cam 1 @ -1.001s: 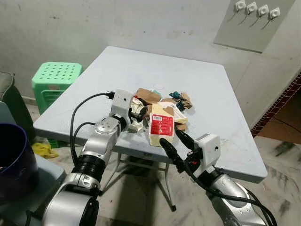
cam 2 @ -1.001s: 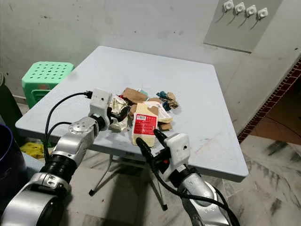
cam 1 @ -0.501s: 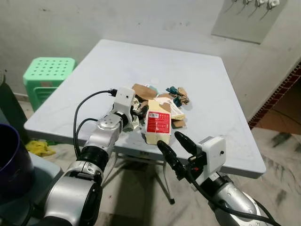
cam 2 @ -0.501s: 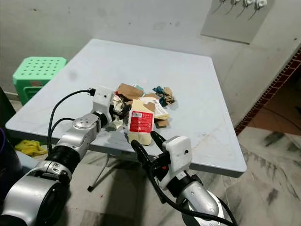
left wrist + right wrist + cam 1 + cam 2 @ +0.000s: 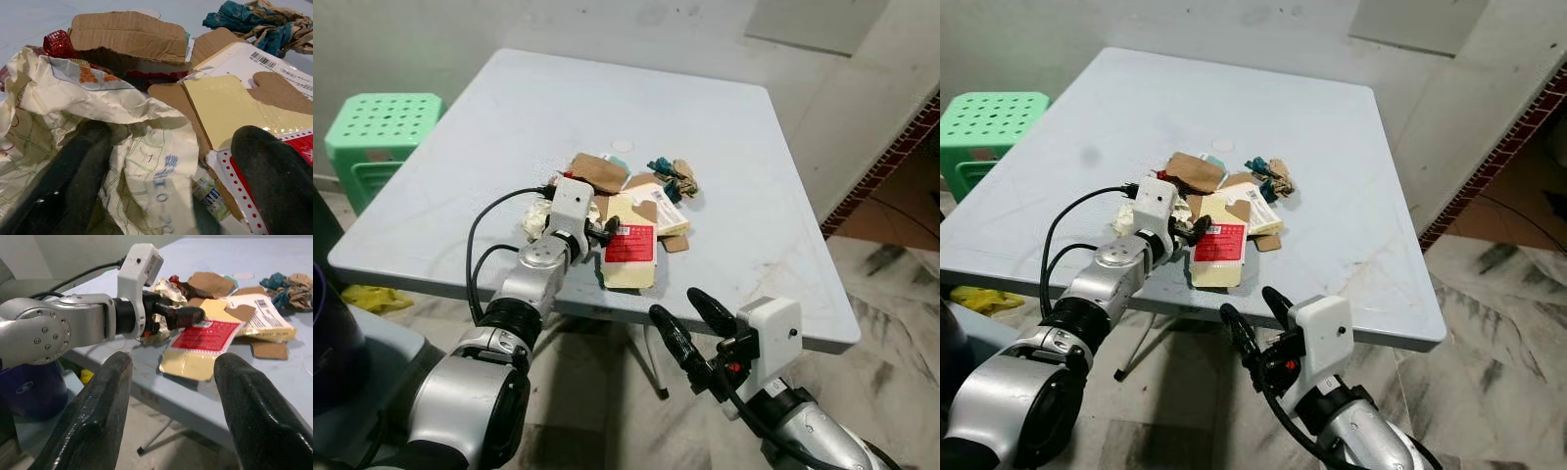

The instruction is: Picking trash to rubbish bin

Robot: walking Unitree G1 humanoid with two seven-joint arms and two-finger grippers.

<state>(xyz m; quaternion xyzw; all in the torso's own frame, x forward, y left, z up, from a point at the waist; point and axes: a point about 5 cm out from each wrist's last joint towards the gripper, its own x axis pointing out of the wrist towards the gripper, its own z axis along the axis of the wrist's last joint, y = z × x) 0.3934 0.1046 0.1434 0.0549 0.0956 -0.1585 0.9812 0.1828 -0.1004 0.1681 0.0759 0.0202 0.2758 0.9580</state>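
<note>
Two grippers: both in view, one at the trash pile and one in front of the table edge.
Table point(image 5: 489, 147): pale blue-grey, square, carrying a small heap of trash near its front middle.
Left gripper point(image 5: 594, 233): reaching onto the table from the 7 o'clock side of the heap; jaws spread apart, one finger point(image 5: 63, 181) lying on the crumpled wrapper, the other finger point(image 5: 274, 171) over the red-and-cream carton.
Crumpled wrapper point(image 5: 117, 122): cream paper with blue print, bunched between the left jaws but not pinched; at 9 o'clock of the heap.
Carton point(image 5: 629, 253): flat, cream with a red label, lying at 6 o'clock of the heap, its near end close to the table's front edge.
Cardboard piece point(image 5: 595, 172): brown, torn, at 11 o'clock of the heap, just behind the wrapper.
White box point(image 5: 658, 207): flattened, with a barcode, in the middle of the heap, partly under a brown cardboard flap.
Teal and brown scraps point(image 5: 671, 176): crumpled, at 1 o'clock of the heap.
Right gripper point(image 5: 693, 327): held in the air in front of the table's front edge, above table height, at 5 o'clock of the heap; jaws wide open, holding nothing.
Green stool point(image 5: 377, 132): beside the table, at its 9 o'clock.
Dark bin point(image 5: 328, 343): blue-black rim at the robot's far left, well apart from the trash.
</note>
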